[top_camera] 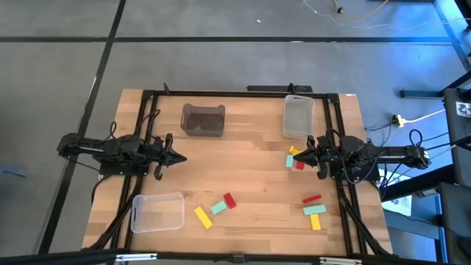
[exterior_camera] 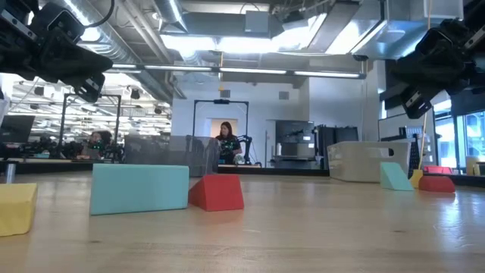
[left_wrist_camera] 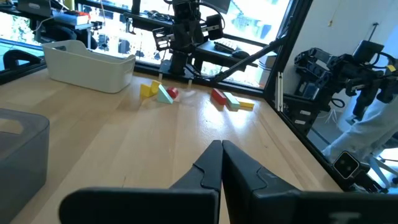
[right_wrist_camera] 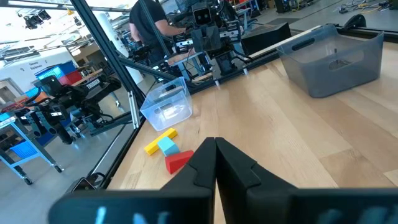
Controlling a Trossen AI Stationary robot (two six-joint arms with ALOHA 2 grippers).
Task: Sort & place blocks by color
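Note:
Nine small blocks lie flat on the wooden table in three groups. Yellow (top_camera: 294, 150), mint (top_camera: 290, 160) and red (top_camera: 299, 165) sit just in front of my right gripper (top_camera: 298, 157). Red (top_camera: 229, 200), mint (top_camera: 219, 207) and yellow (top_camera: 203, 217) lie near the table's near edge. Red (top_camera: 311, 199), mint (top_camera: 314, 210) and yellow (top_camera: 316, 221) lie at the near right. My left gripper (top_camera: 176, 156) hovers at the table's left, far from every block. Both grippers are shut and hold nothing, as seen at the left (left_wrist_camera: 221, 144) and right (right_wrist_camera: 215, 142) fingertips.
A dark bin (top_camera: 202, 119) stands at the far middle. One clear bin (top_camera: 298, 116) is at the far right and another (top_camera: 157, 212) at the near left. A black frame (top_camera: 221, 93) borders the table. Bare wood lies between the two grippers. A person (exterior_camera: 226, 144) stands in the room behind.

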